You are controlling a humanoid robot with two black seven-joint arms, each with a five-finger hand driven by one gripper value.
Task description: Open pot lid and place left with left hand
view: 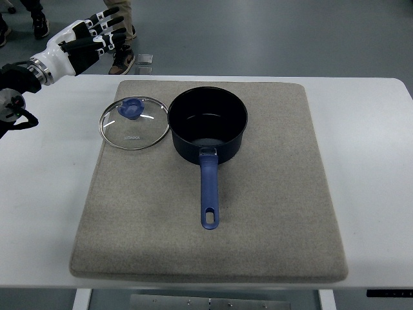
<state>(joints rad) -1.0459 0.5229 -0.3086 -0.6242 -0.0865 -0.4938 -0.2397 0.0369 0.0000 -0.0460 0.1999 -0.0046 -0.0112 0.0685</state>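
Lying beside the pot (208, 124), the lid (133, 122) sits below the left hand (87, 35), fingers spread, empty.

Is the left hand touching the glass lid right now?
Apart. The top view shows the left hand beyond the table's far edge, with bare mat between it and the glass lid.

The left arm comes in from the picture's upper left edge, its black forearm section low at the edge and a white wrist cuff angled up and to the right. The left hand (90, 37) is raised at the far left corner — fingers (108, 26) extended and slightly spread, pointing right, black segments with white joints — and it grips nothing. No right arm shows anywhere along the right edge.
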